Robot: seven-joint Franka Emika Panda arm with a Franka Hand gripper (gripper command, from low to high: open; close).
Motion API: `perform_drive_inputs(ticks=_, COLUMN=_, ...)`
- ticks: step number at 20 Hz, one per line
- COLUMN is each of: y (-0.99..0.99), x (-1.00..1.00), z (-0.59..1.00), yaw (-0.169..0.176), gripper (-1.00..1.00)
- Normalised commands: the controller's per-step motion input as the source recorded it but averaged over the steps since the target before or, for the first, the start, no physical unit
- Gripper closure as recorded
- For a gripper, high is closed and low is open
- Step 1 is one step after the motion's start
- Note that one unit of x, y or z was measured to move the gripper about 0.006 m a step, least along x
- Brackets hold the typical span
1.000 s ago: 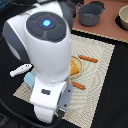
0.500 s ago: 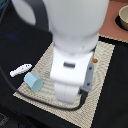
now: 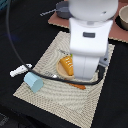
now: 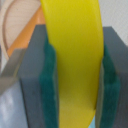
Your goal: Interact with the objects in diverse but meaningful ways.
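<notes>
In the wrist view my gripper [image 4: 75, 70] is shut on the yellow banana [image 4: 75, 45], which stands between the green pads [image 4: 50, 75]. In the exterior view the white arm [image 3: 92, 35] hides both gripper and banana; it hangs over the woven placemat [image 3: 45, 97]. The orange ridged bread-like block [image 3: 66, 66] lies on a round pale plate [image 3: 59, 71] just to the exterior view's left of the arm. The pale blue cup [image 3: 34, 82] lies at the mat's left corner. Beside it on the dark table is the white fish [image 3: 21, 70]. The grey long-handled pot [image 3: 62, 8] stands at the back.
A thin orange piece [image 3: 78, 86] lies on the mat in front of the plate. A pale bowl [image 3: 123, 17] sits on a reddish mat [image 3: 117, 34] at the back right. A black cable [image 3: 12, 47] loops across the dark table.
The arm has swung from the mat's left side toward the exterior view's right and back. The bread block and plate, covered half a second ago, now show.
</notes>
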Motion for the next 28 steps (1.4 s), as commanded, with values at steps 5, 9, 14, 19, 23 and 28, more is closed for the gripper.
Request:
perform_drive_inputs(ticks=5, y=0.93, x=0.00, z=-0.01, yaw=0.000, gripper=1.00)
perform_drive_inputs(ticks=9, y=0.89, x=0.00, z=-0.11, yaw=0.000, gripper=1.00)
perform_drive_inputs(ticks=14, y=0.82, x=0.00, z=-0.21, yaw=0.000, gripper=1.00)
perform_drive_inputs(ticks=19, y=0.80, x=-0.14, z=-0.26, yaw=0.000, gripper=1.00)
perform_drive_inputs(ticks=23, y=0.83, x=-0.37, z=-0.27, yaw=0.000, gripper=1.00)
perform_drive_inputs(ticks=28, y=0.85, x=-0.50, z=-0.28, yaw=0.000, gripper=1.00)
